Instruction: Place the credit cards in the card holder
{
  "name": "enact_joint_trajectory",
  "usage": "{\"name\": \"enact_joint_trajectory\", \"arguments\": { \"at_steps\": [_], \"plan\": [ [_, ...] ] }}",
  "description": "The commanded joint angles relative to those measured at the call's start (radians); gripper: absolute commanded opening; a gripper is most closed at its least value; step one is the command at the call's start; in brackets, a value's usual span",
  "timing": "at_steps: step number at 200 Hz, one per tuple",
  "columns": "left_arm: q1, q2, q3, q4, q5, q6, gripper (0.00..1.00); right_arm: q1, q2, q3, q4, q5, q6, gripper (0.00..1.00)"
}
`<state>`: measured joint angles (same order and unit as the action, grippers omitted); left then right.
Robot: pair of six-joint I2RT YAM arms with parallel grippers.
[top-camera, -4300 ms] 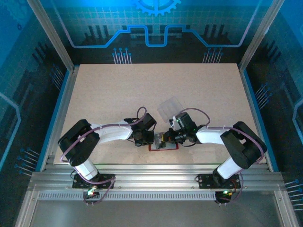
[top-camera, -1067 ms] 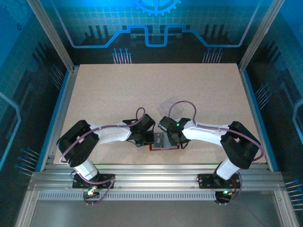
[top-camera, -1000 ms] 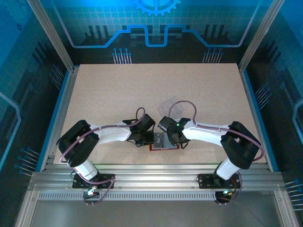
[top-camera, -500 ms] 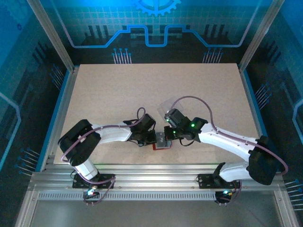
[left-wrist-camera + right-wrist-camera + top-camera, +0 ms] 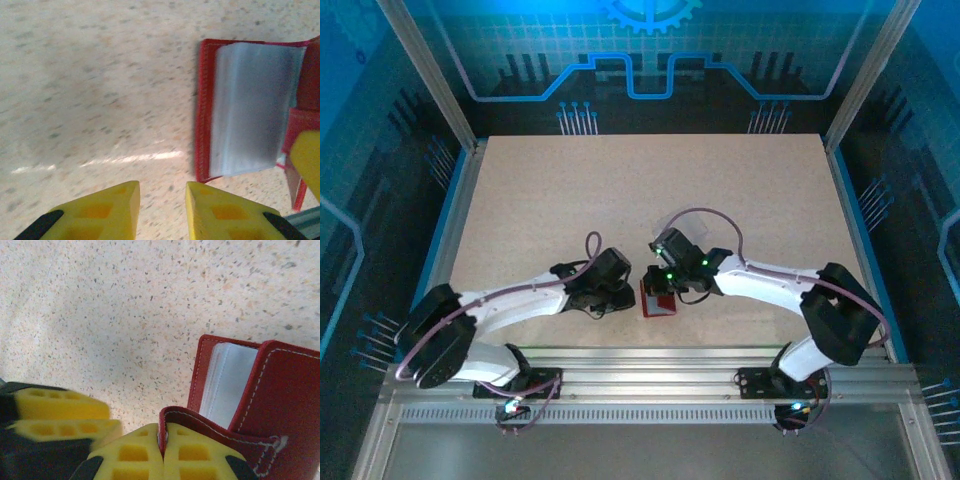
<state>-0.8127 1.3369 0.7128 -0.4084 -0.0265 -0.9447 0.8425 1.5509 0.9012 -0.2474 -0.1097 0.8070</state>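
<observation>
While left end effector (image 5: 161,200) gapes empty, right end effector (image 5: 164,444) pinches the card holder (image 5: 286,390).

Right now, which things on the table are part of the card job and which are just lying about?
Job: red wallet, open; right gripper, shut on its flap; left gripper, open beside it.
Lying about: clear box, farther back than the wallet.
</observation>
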Motion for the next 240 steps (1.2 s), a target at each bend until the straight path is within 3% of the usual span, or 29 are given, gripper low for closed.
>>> {"name": "enact_joint_trajectory", "arguments": {
  "at_steps": [1, 45, 74, 105, 123, 141, 154, 200, 219, 240],
  "plan": [
    [0.000, -0.116, -0.048, -0.149, -0.092, -0.041, 0.33, 0.033, 0.078, 0.041, 0.024, -0.017, 0.011, 0.03],
    [0.030, -0.230, -0.046, -0.250, -0.137, -0.027, 0.35, 0.039, 0.111, 0.149, -0.011, -0.146, -0.098, 0.46],
    [0.030, -0.221, -0.034, -0.252, -0.135, -0.015, 0.35, -0.023, 0.009, 0.163, -0.061, -0.270, -0.127, 0.60],
    [0.030, -0.216, -0.017, -0.240, -0.124, 0.004, 0.35, -0.078, -0.138, 0.150, -0.235, -0.200, -0.185, 0.58],
    [0.030, -0.213, 0.000, -0.242, -0.119, 0.020, 0.35, -0.133, -0.217, 0.093, -0.331, -0.113, -0.207, 0.37],
    [0.030, -0.203, 0.017, -0.239, -0.110, 0.035, 0.35, -0.226, -0.262, 0.002, -0.354, -0.107, -0.212, 0.16],
    [0.029, -0.189, 0.032, -0.229, -0.096, 0.050, 0.35, -0.256, -0.262, -0.052, -0.339, -0.110, -0.213, 0.11],
    [0.025, -0.088, 0.140, -0.208, -0.049, 0.106, 0.35, -0.155, -0.086, -0.028, -0.240, -0.074, -0.219, 0.17],
    [0.018, -0.036, 0.187, -0.202, -0.042, 0.122, 0.35, -0.101, -0.003, 0.016, -0.231, 0.000, -0.218, 0.26],
    [0.008, 0.034, 0.229, -0.192, -0.031, 0.139, 0.35, -0.065, 0.073, 0.024, -0.219, 0.076, -0.203, 0.44]
  ]
}}
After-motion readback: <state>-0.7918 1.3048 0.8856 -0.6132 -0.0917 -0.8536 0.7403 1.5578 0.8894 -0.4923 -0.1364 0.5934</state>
